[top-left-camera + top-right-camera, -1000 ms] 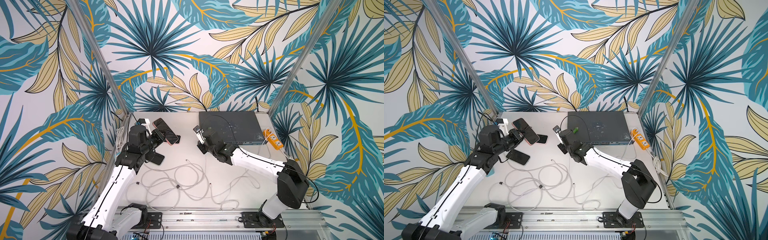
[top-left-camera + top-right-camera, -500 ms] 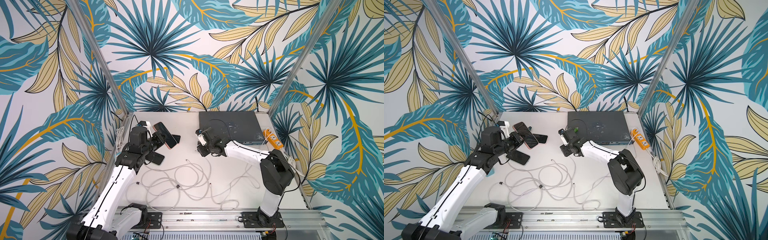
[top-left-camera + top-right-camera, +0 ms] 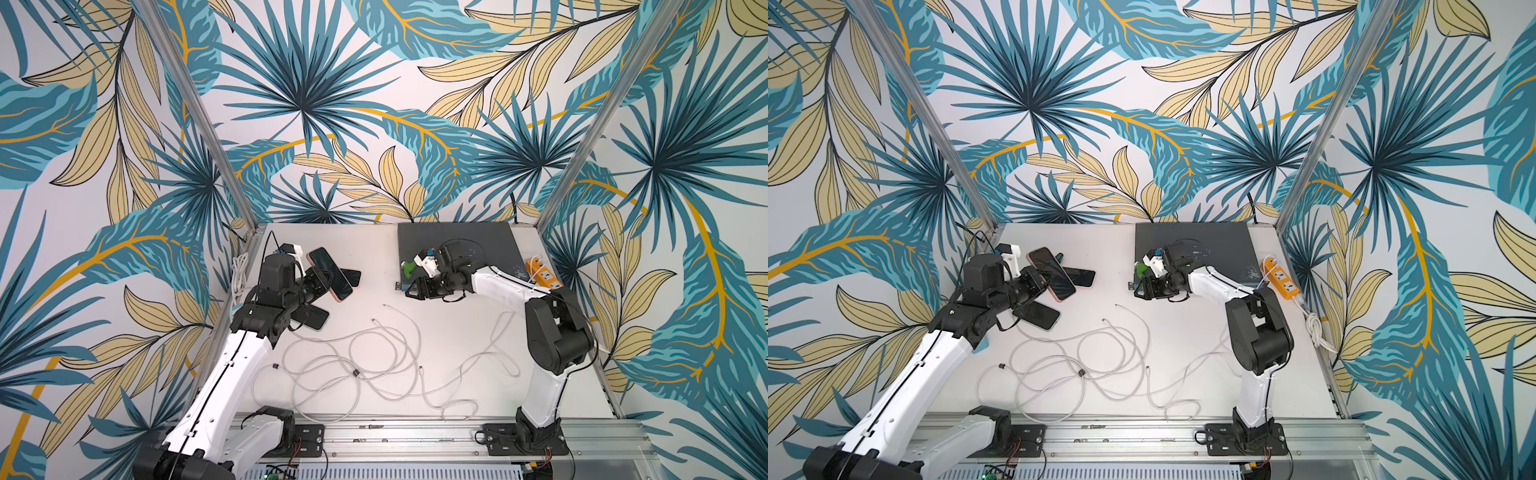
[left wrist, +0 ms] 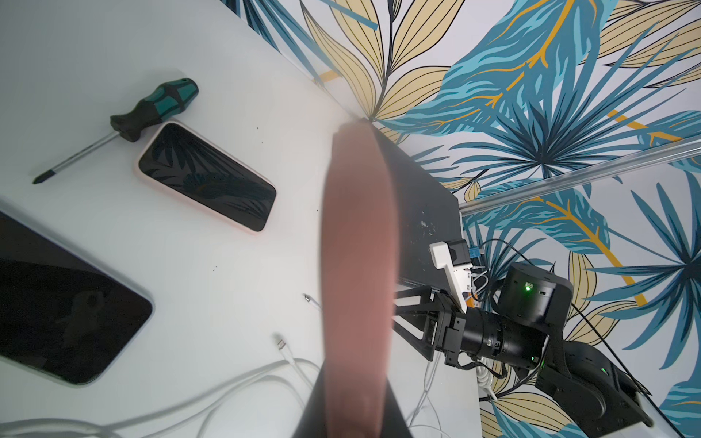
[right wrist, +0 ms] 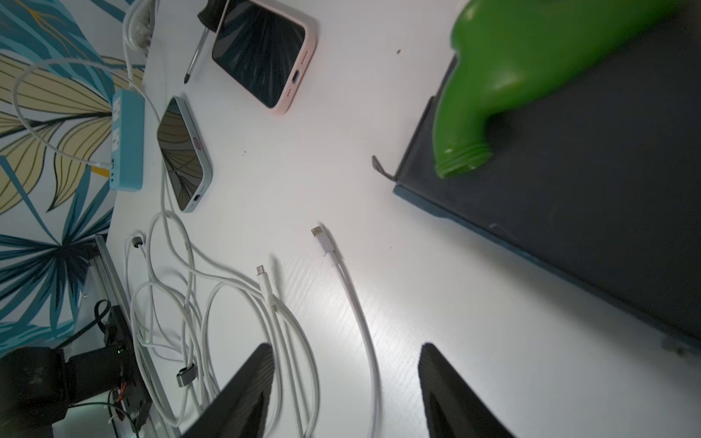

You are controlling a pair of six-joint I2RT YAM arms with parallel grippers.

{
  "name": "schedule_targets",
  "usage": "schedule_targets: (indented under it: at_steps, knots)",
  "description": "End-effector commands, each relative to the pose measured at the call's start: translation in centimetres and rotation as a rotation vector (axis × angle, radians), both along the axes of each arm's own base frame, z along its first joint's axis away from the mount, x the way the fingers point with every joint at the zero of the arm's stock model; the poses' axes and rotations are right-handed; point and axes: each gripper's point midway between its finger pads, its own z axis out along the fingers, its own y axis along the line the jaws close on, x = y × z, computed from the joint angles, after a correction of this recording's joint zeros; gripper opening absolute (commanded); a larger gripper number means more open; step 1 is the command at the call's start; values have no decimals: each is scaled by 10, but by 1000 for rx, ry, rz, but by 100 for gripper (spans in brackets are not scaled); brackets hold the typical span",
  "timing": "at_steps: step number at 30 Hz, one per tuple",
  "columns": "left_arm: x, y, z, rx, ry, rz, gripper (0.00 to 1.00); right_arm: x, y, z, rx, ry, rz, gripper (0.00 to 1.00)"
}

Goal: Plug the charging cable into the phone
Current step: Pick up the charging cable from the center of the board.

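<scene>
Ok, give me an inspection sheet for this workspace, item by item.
Surface: white table, few dark specks.
Job's things: held phone off the table; pink phone and dark phone lying flat; no cable seen in any.
Clutter: screwdriver; green bottle at the corner of dark box.
Hands: left hand shut on held phone; right hand open, empty.
Cables: white cables tangled loose; two plug ends free.
Surroundings: leaf-print walls; blue strip and orange strip at the table's edges.
</scene>
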Motion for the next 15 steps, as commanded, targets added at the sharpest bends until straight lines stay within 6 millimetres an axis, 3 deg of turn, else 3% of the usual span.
schedule_targets:
  at_steps: [1, 4, 10, 15]
  knots:
    - [0, 0, 19, 15, -70, -16, 0, -3, -12, -20, -159, -73, 50, 55]
    - [-5, 4, 8, 36, -49, -6, 0, 3, -13, -35, -258, -193, 97, 52]
    - [-12, 21, -12, 58, 1, 54, 0, -5, 3, -53, -368, -449, 258, 49]
    - [-15, 30, -18, 44, 15, 72, 0, -7, 19, -52, -325, -449, 300, 48]
